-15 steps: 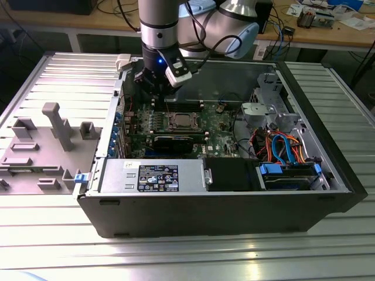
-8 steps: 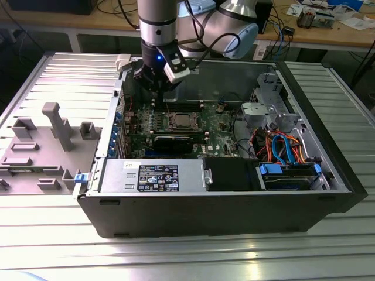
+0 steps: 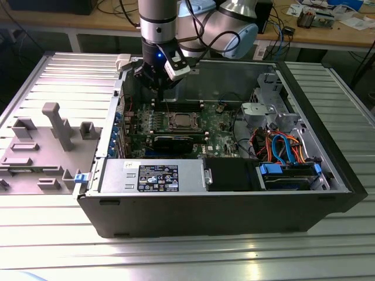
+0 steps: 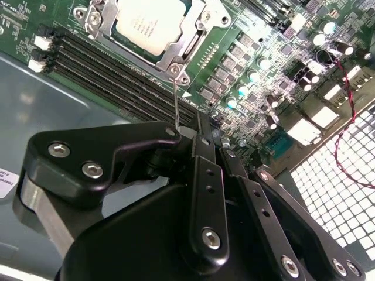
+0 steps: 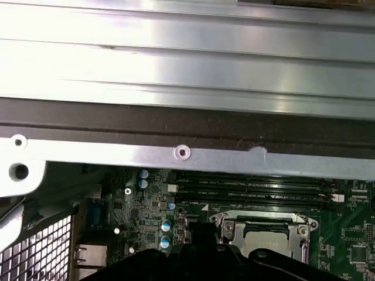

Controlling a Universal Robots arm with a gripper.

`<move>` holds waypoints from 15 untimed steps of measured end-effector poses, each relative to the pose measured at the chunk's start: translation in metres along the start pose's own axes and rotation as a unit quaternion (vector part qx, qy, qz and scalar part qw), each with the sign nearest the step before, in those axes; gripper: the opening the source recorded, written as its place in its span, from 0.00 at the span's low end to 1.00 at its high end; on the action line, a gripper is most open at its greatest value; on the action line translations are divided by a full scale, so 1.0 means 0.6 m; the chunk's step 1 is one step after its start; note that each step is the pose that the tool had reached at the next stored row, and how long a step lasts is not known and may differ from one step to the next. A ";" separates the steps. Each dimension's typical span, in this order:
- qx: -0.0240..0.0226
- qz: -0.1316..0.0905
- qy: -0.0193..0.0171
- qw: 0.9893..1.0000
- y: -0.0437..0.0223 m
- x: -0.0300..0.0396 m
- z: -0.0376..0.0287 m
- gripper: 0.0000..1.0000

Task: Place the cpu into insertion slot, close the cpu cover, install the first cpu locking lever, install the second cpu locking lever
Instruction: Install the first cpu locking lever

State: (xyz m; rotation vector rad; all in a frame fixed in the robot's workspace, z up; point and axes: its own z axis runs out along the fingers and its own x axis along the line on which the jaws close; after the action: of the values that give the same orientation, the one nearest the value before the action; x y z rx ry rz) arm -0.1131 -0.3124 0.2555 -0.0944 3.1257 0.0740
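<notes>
Right now my gripper hangs inside the open computer case, above the far edge of the motherboard, toward the exterior view's left. In the second wrist view its black fingers look drawn together, and a thin wire lever runs from between their tips down to the corner of the socket; I seem to be pinching that lever, though the contact point itself is partly hidden by the finger.

Just below my fingertips sits the insertion slot, near the middle of the motherboard. The cpu lies flat in it, silver-grey top facing up. The cpu cover is folded down around the chip, its silver frame edging the metal top on the sides I can see. In the first wrist view the cover and the chip show again beyond the dark bulk of my gripper.

Beside the socket run long black memory slots, parallel to one edge of it. On the other side stand rows of small capacitors. Farther out, toward the exterior view's right, a bundle of orange and blue cables fills the case's corner. A grey power supply lies along the near wall. Outside the case, on the exterior view's left, a grey fixture tray rests on the ribbed metal table.
</notes>
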 end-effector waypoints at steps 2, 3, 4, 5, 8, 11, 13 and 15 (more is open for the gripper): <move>0.000 0.000 0.000 1.000 0.000 -0.001 0.000 0.11; 0.000 -0.001 0.000 1.000 0.000 -0.002 0.000 0.11; 0.000 -0.001 0.000 1.000 0.000 -0.003 0.000 0.11; 0.000 -0.001 0.000 1.000 0.000 -0.007 0.000 0.11; 0.000 -0.001 0.000 1.000 0.000 -0.013 0.000 0.11; 0.000 -0.001 0.000 1.000 -0.001 -0.016 0.000 0.11; 0.000 -0.001 0.000 1.000 -0.001 -0.016 0.000 0.11; 0.000 -0.001 0.000 1.000 -0.001 -0.016 0.000 0.11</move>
State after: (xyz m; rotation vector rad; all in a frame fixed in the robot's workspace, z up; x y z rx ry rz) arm -0.1035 -0.3122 0.2555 -0.0963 3.1256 0.0742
